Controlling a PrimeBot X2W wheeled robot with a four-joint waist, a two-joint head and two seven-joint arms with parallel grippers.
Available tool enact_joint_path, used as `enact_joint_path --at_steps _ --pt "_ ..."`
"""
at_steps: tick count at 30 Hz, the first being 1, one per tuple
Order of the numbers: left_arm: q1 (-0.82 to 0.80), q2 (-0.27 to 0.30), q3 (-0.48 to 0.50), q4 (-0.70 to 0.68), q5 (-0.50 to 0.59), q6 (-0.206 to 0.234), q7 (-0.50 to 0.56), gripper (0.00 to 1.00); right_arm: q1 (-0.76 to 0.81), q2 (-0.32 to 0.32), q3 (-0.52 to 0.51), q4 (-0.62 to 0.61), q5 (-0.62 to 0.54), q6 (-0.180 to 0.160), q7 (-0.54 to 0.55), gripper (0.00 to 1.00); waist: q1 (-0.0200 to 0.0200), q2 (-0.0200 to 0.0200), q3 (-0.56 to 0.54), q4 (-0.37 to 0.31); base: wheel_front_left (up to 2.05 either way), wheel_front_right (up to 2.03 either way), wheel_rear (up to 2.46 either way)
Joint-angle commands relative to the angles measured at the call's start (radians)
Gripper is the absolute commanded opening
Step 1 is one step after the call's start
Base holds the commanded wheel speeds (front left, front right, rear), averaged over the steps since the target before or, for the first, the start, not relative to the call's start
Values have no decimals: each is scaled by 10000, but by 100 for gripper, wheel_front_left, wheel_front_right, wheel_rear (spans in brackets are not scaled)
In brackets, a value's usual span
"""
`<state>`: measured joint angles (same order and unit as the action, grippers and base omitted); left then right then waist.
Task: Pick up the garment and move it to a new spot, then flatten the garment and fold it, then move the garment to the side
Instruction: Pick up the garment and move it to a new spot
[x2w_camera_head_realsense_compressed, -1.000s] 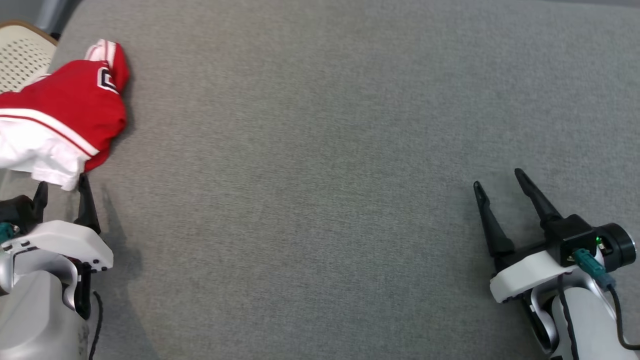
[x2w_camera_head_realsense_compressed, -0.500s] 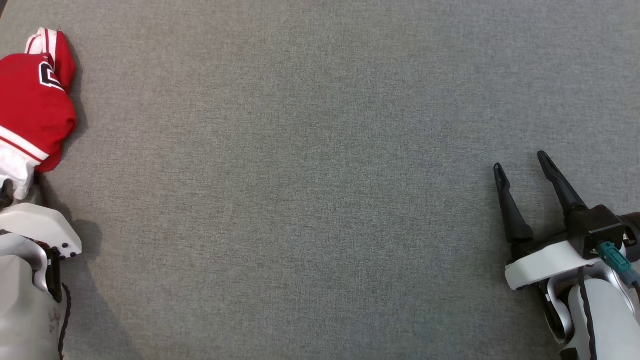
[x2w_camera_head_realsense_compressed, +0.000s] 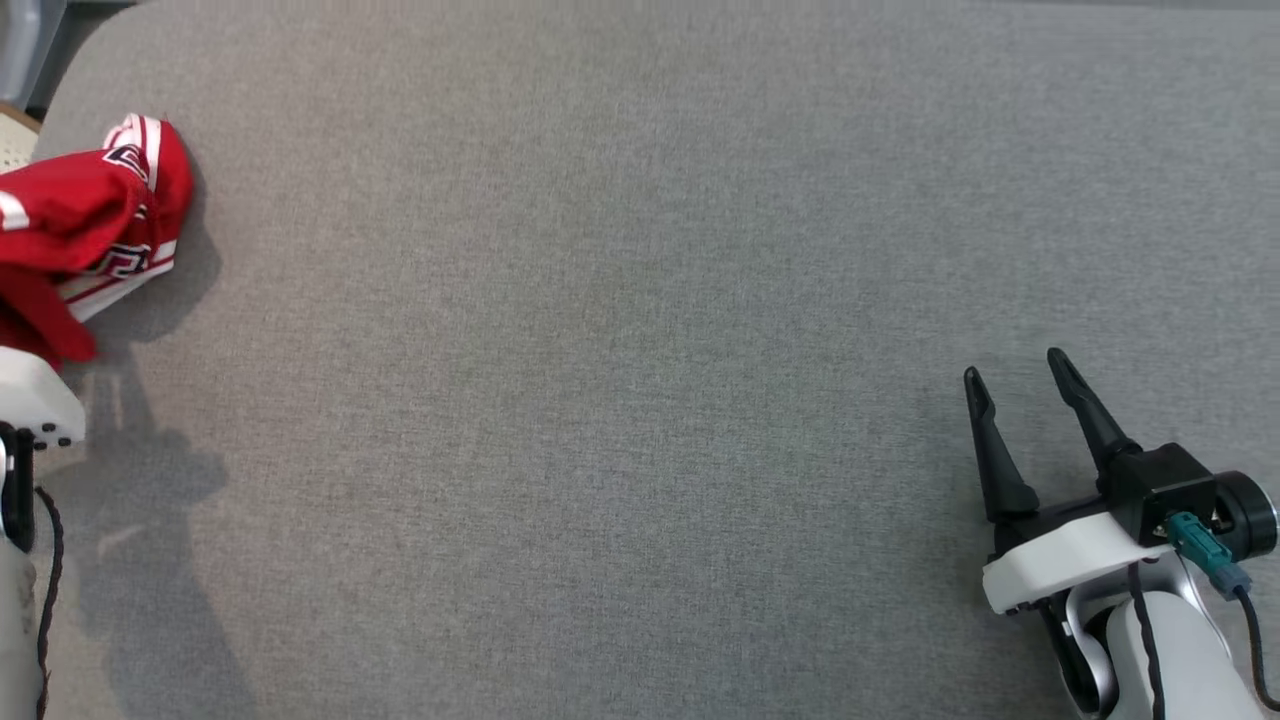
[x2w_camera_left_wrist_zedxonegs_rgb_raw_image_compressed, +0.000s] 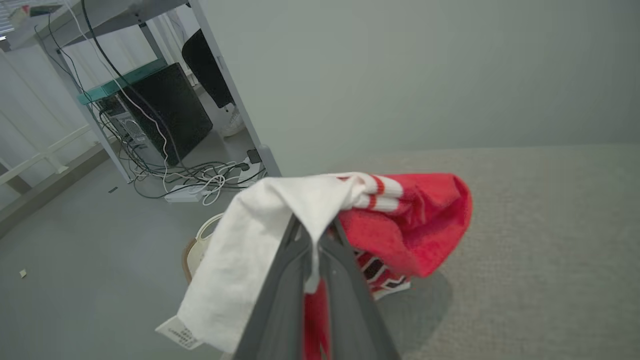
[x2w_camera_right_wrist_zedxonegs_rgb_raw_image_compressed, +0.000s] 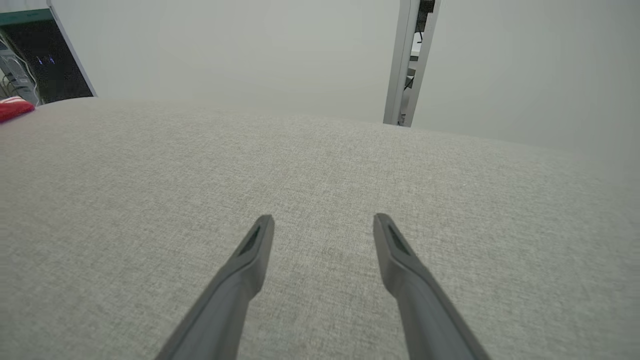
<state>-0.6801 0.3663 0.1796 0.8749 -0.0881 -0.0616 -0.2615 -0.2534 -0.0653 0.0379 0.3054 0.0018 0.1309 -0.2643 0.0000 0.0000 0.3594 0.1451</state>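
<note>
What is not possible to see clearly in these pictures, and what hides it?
Head view: the garment is cut off by the left edge, so its full shape is unknown.
Left wrist view: white cloth covers the fingertips of the left gripper.
Left wrist view: the print on the label is too small to read.

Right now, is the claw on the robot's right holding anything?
No, the right gripper stands open, with nothing between its jaws.
</note>
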Motion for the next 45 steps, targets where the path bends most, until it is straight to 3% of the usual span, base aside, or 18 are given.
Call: enact_joint_path --at_steps 1,5,10,12,19,26,29,34,38,39,40,41,45 --pt "-5 -1 -55 -241 74 -87 -45 0 103 -3 -12 63 106 -3 3 100 0 0 -273 -127 0 0 0" --pt "-184 -363 -463 -1194 300 -277 -45 0 185 88 53 233 271 -3 3 100 0 0 -730 -377 0 0 0" --pt "27 -1185 -1345 -2176 630 -405 -46 0 395 122 137 464 567 -3 3 100 0 0 -1349 -813 0 0 0" --pt "409 -1789 -1888 -2665 705 -497 -46 0 482 117 294 509 822 -3 3 100 0 0 -1640 -1148 0 0 0" --pt "1113 -2755 -3085 -2992 556 -607 -46 0 608 118 729 634 1168 -2 3 100 0 0 -2067 -1974 0 0 0" --pt "1627 -3105 -4173 -2973 -53 -666 -46 0 724 119 1034 756 1334 -2 3 100 0 0 -2381 -2714 0 0 0" --pt "1829 -3147 -5214 -3178 -746 -677 -46 0 687 126 1327 796 1425 -2 3 100 0 0 -2421 -3127 0 0 0" --pt "1901 -3119 -6615 -3429 -1940 -160 -47 0 543 123 1593 802 1482 -2 3 100 0 0 -2379 -3643 0 0 0" --pt "1691 -3122 -7077 -3278 -2362 348 -45 0 459 120 1667 782 1568 -2 3 100 0 0 -2313 -3833 0 0 0" --pt "1671 -3116 -7099 -3130 -2349 453 -45 29 452 122 1674 776 1581 -2 3 100 0 0 -2301 -3847 0 0 0" --pt "1652 -3118 -7085 -3038 -2307 521 -47 83 447 122 1662 762 1578 -2 3 100 0 0 -2288 -3846 0 0 0" --pt "1648 -3122 -7020 -2925 -2263 584 -45 100 448 123 1650 749 1604 -2 3 100 0 0 -2284 -3830 0 0 0" --pt "2050 -3123 -6432 -2703 -2201 779 -45 100 517 122 1598 747 1699 -2 3 100 0 0 -2359 -3663 0 0 0"
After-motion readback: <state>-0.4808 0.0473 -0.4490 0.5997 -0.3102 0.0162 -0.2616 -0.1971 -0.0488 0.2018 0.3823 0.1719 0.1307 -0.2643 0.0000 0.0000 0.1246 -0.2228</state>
